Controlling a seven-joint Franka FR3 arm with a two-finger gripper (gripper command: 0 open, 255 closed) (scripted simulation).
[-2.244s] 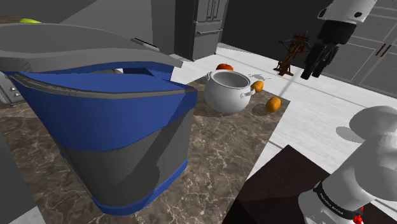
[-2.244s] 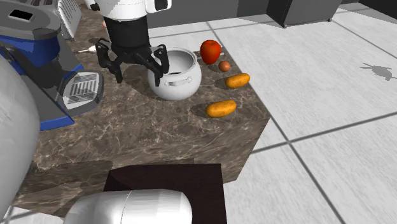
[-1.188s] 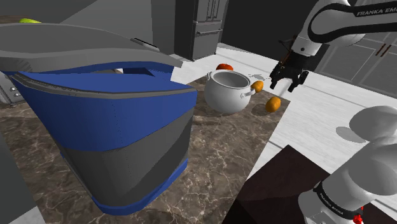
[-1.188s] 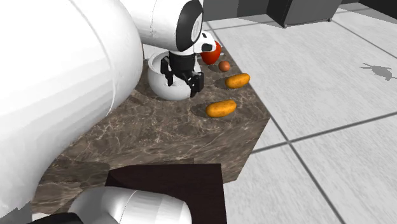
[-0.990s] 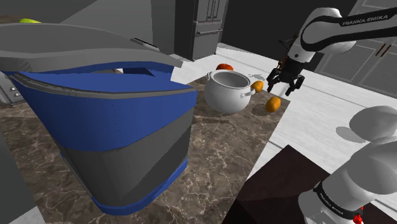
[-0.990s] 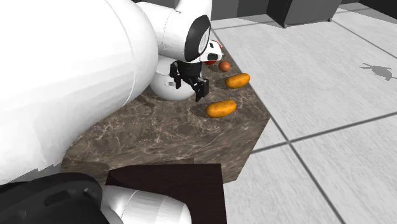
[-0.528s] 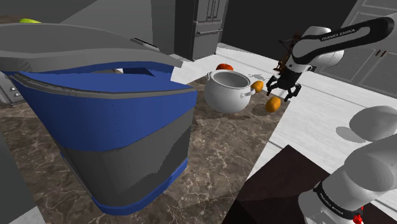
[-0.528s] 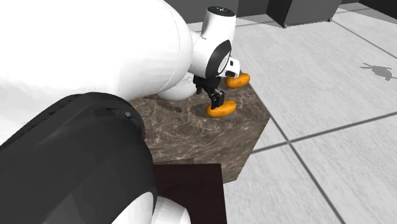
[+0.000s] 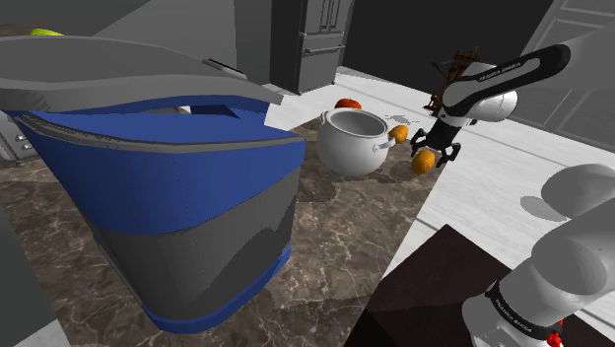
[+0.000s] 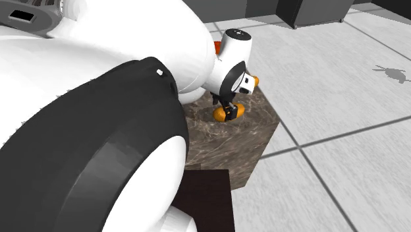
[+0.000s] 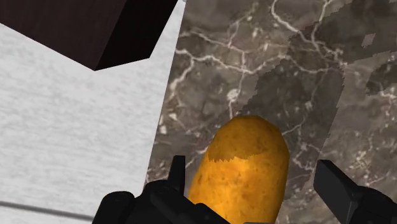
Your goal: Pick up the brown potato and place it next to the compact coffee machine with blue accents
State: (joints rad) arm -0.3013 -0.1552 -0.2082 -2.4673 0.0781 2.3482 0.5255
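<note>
A brown marble countertop with pale veins (image 9: 345, 222) runs across the shoulder view, its corner jutting over a pale tiled floor (image 10: 329, 79). On it, close to the shoulder camera, stands the compact coffee machine with a grey body and blue bands (image 9: 177, 187). The white Franka arm with dark joints (image 9: 498, 79) rises from the dark boxy stand (image 9: 434, 296) and bends down to the counter's far corner. A round white pot with side handles (image 9: 353, 141) sits between the coffee machine and that corner.

The all-black two-finger gripper (image 9: 432, 153) is down at counter level beside the pot. Its jaws are spread wide and straddle the oblong orange-brown potato (image 11: 242, 184). In the wrist view one finger (image 11: 175, 170) stands just beside the potato and the other (image 11: 332, 183) is clearly apart from it, so nothing is clasped. The potato (image 9: 424, 164) lies flat on the marble near the counter's edge, well apart from the coffee machine.

A second oblong orange-brown vegetable (image 9: 399, 132) lies just beyond the pot's handle, and a small red tomato (image 9: 346, 103) sits behind the pot.
</note>
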